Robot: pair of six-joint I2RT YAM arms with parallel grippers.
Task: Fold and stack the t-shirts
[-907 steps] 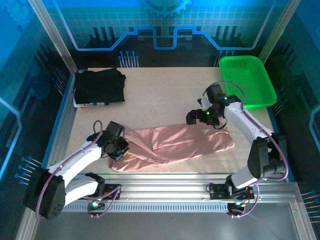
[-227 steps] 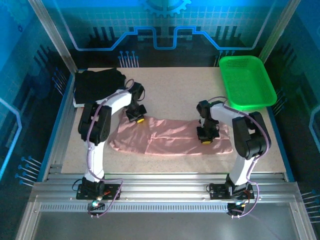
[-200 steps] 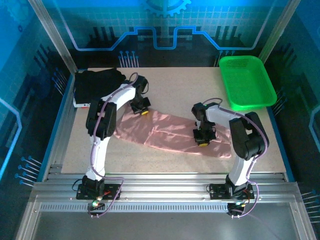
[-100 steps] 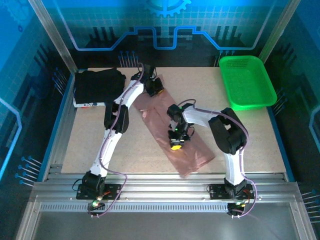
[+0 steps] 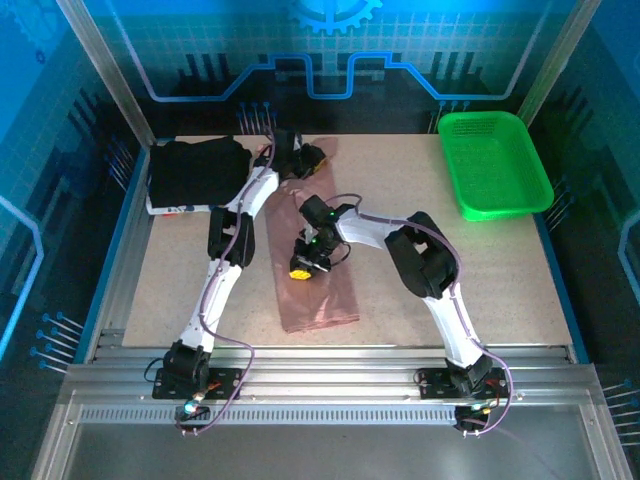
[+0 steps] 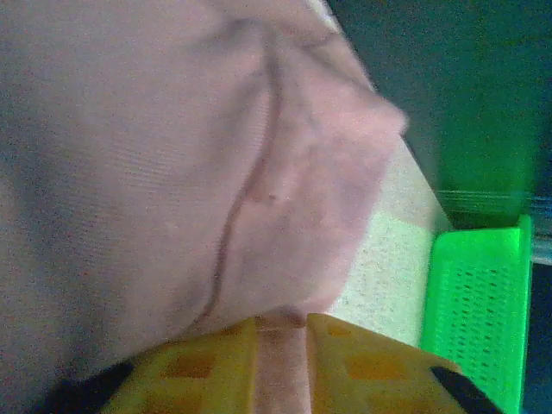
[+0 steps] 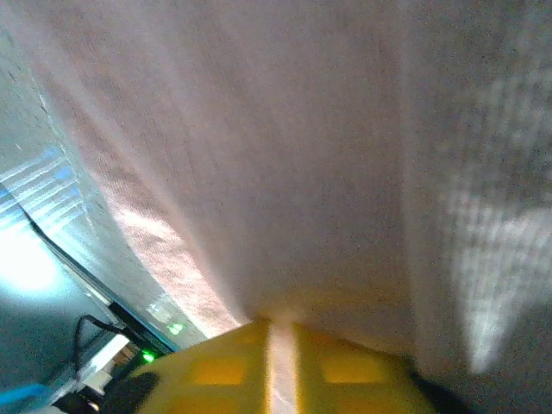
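Note:
The pink t-shirt point(image 5: 320, 298) lies folded in a long strip down the middle of the table, running from the far edge toward the near edge. My left gripper point(image 5: 310, 158) is at the strip's far end. In the left wrist view its yellow fingers point(image 6: 207, 366) have pink cloth point(image 6: 172, 155) pinched in the narrow gap between them. My right gripper point(image 5: 300, 268) sits at the strip's middle, a little left of its centre line, and its jaws point(image 7: 280, 332) also hold a thin fold of the cloth point(image 7: 259, 129). The black t-shirt point(image 5: 198, 172) lies folded at the far left corner.
A green mesh basket point(image 5: 495, 165) stands at the far right corner, also seen in the left wrist view point(image 6: 479, 310). Both arms stretch over the table's middle, the right forearm point(image 5: 420, 255) crossing to the left. Bare tabletop point(image 5: 500, 280) lies right of the strip.
Both grippers have swung the pink t-shirt from lying crosswise to lying lengthwise. The left gripper has gone to the far edge, the right gripper left toward the centre.

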